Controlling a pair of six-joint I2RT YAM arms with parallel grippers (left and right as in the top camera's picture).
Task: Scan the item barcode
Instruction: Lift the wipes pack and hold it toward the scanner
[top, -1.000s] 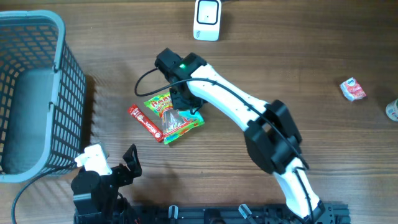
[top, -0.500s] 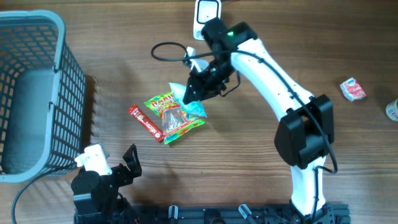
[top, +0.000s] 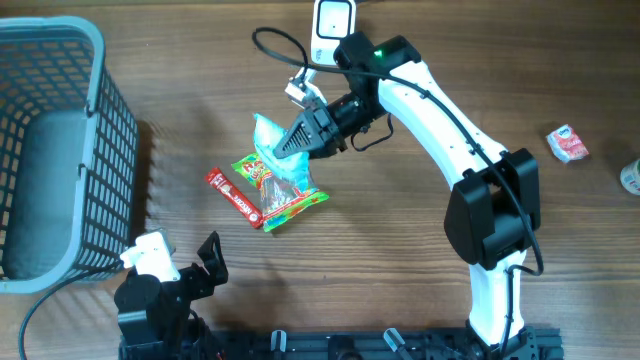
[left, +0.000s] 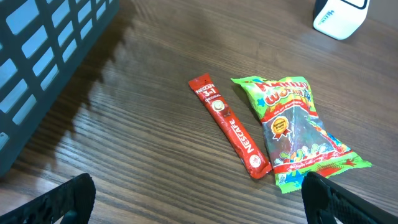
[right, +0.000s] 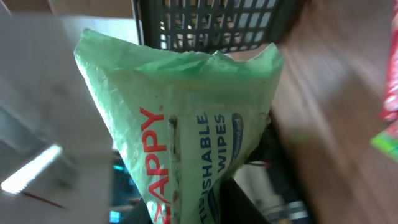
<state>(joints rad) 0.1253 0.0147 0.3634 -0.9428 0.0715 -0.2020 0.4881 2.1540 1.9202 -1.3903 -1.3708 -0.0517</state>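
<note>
Raised wipes pack (top: 268, 142) clear of gummy bag (top: 285, 195). Right gripper (top: 293, 141) pinched its edge, pack hung mid-air, in front of scanner (top: 333, 20). I judged barcode not yet presented. Left gripper (top: 181, 263) spread, idle.

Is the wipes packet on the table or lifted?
Lifted: the right hand grips the wipes packet over the candy bag, which lies uncovered in the left wrist view.

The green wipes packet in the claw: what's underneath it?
The gummy worm candy bag lies on the wooden table below the wipes packet. From overhead, the packet hides the bag's top end; the left wrist view shows it whole.
</note>
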